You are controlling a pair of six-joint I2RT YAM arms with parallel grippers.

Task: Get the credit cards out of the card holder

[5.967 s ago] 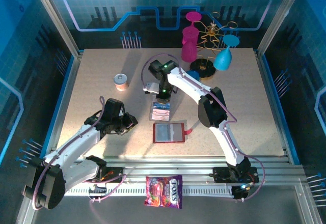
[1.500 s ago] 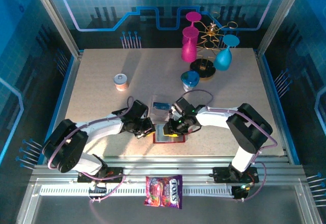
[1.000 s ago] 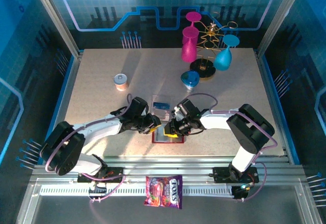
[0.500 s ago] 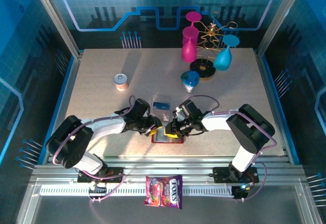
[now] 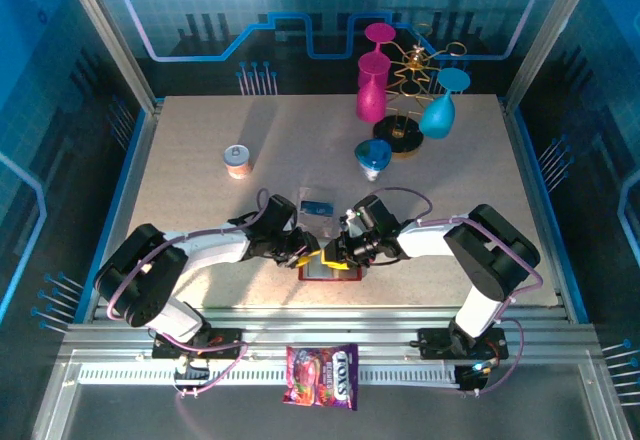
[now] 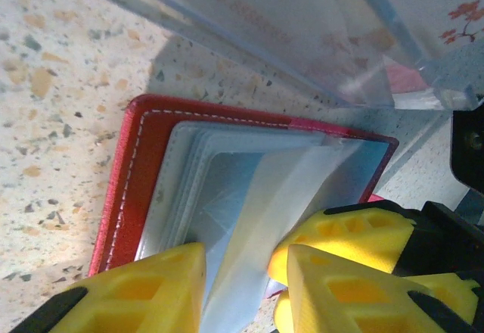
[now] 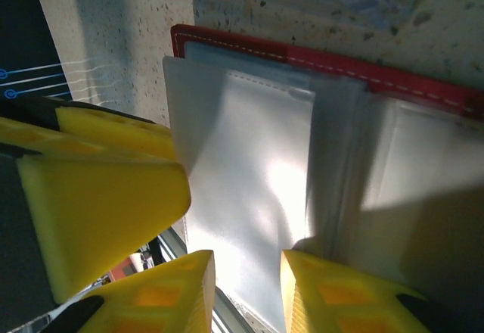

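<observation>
Risking torn clear leaves [image 6: 257,197] or dragged card holder [image 6: 128,174], lying open on table [image 6: 45,83] just by acrylic tray [image 6: 302,53], if pulled opp. ways: left gripper [image 6: 246,257] & right gripper [image 7: 247,265] both slightly apart astride those leaves, nothing clamped.

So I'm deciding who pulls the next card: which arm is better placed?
Right, probably: the right gripper has open fingers straddling the edge of a pale sleeve in the card holder, ready to pinch. The left gripper straddles one too, but looks better suited to steadying it.
</observation>
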